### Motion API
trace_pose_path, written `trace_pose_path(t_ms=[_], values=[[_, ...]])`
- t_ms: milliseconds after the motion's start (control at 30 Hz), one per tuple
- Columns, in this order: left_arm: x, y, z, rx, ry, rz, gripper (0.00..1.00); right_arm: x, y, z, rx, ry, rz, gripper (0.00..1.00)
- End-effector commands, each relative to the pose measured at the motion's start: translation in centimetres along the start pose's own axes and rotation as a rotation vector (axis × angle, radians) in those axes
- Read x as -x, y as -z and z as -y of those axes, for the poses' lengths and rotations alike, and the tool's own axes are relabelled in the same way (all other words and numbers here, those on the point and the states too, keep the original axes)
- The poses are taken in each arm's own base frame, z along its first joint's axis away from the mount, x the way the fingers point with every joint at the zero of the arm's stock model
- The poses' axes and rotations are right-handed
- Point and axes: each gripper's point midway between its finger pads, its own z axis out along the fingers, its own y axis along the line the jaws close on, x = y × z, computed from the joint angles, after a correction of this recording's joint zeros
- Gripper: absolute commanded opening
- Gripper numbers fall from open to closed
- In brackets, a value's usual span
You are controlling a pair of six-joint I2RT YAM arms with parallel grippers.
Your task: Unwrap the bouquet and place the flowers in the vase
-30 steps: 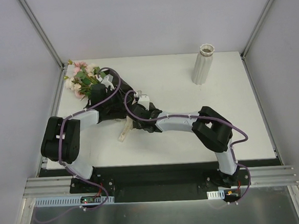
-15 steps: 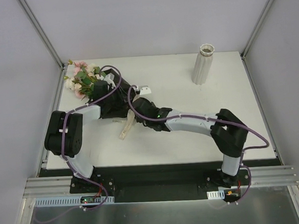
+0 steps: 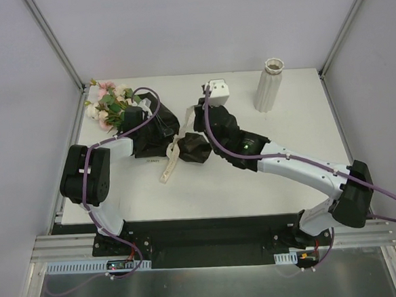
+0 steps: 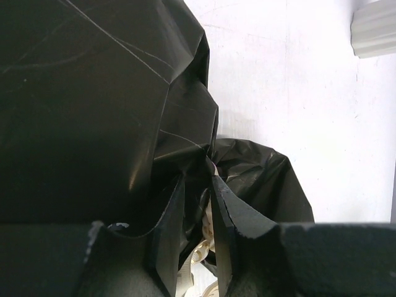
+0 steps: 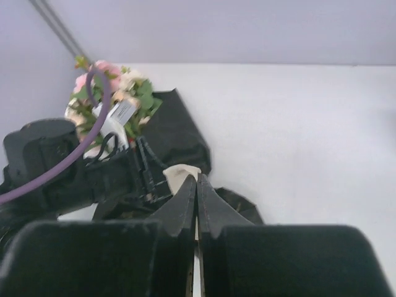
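Note:
The bouquet (image 3: pixel 136 122) lies at the table's back left, its pink and cream flowers (image 3: pixel 108 103) poking out of glossy black paper (image 4: pixel 93 93). My left gripper (image 3: pixel 160 129) is shut on the paper's tied neck, with black paper and cream ribbon between its fingers (image 4: pixel 224 204). Just right of the neck, my right gripper (image 3: pixel 193 116) is raised and shut on the cream ribbon (image 5: pixel 179 172). The ribbon (image 3: pixel 169 163) runs from it down past the neck and trails on the table. The white ribbed vase (image 3: pixel 270 84) stands upright at the back right.
The wrap's crumpled lower end (image 3: pixel 195 149) bulges right of the neck, under the right gripper. The left wall post (image 3: pixel 60 46) stands close behind the flowers. In the left wrist view the vase (image 4: pixel 375 28) shows at the top right corner.
My right gripper shut on the ribbon, then rose and swung toward the back right, drawing the ribbon up. The left gripper narrowed on the wrap's neck and stayed put.

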Motion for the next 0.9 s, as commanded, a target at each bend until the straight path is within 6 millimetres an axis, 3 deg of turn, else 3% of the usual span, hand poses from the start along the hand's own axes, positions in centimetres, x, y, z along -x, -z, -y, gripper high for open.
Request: trace_pose_path(t_ms=[0, 200, 300, 467, 500, 533, 567, 600, 667, 733, 800, 867], values=[[1.0, 0.1, -0.5, 0.017, -0.024, 0.017, 0.23, 8.2, 1.0, 5.5, -0.155, -0.044, 0.192, 0.01], [1.3, 0.1, -0.3, 0.009, -0.029, 0.025, 0.24, 10.2, 1.6, 12.0, -0.289, -0.142, 0.258, 0.01], [1.5, 0.2, 0.0, -0.004, -0.035, 0.028, 0.24, 9.3, 0.5, 12.8, -0.269, -0.126, 0.228, 0.01], [1.5, 0.3, 0.6, -0.038, -0.050, 0.026, 0.27, 2.8, -4.5, 14.3, -0.286, -0.026, 0.043, 0.05], [1.6, 0.3, 0.7, -0.041, -0.053, 0.028, 0.27, 0.2, -6.0, 14.7, -0.298, 0.005, -0.033, 0.11], [1.6, 0.3, 0.7, -0.043, -0.055, 0.028, 0.28, -0.9, -6.8, 14.5, -0.281, 0.011, -0.084, 0.17], [1.5, 0.3, 0.8, -0.048, -0.056, 0.027, 0.29, -1.4, -7.3, 15.2, -0.295, 0.025, -0.143, 0.27], [1.5, 0.4, 0.8, -0.048, -0.059, 0.028, 0.29, -3.6, -8.6, 15.4, -0.294, 0.042, -0.224, 0.42], [1.5, 0.4, 0.9, -0.050, -0.062, 0.028, 0.29, -6.3, -8.9, 14.3, -0.212, 0.080, -0.374, 0.54], [1.6, 0.5, 1.1, -0.059, -0.063, 0.029, 0.29, -7.4, -9.6, 10.4, 0.001, 0.130, -0.438, 0.60], [1.5, 0.6, 1.1, -0.063, -0.065, 0.031, 0.29, -9.2, -8.7, 5.4, 0.254, 0.135, -0.509, 0.60], [1.5, 0.6, 1.1, -0.064, -0.068, 0.032, 0.29, -11.5, -8.1, 2.8, 0.376, 0.121, -0.599, 0.59]])
